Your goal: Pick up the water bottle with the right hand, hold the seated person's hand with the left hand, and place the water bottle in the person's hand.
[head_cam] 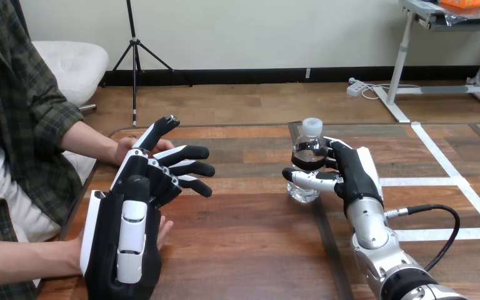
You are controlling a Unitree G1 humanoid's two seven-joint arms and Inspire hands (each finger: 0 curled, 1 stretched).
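Head view: with left hand (107,250) spread open over the person's hand at the view's lower left (164,230), and right hand (352,172) curled round the upright water bottle (309,150) at its 10 o'clock, the bottle should travel level toward 9 o'clock, grip firm.

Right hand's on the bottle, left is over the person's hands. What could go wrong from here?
1. The left hand is open and curled round neither the person's farther hand nor the nearer hand, so the receiving hand may be unsteady at handover.
2. The right hand is wrapped round the water bottle. Carrying it across could hit the left hand's outstretched fingers.
3. The bottle is clear, smooth plastic and might slip.
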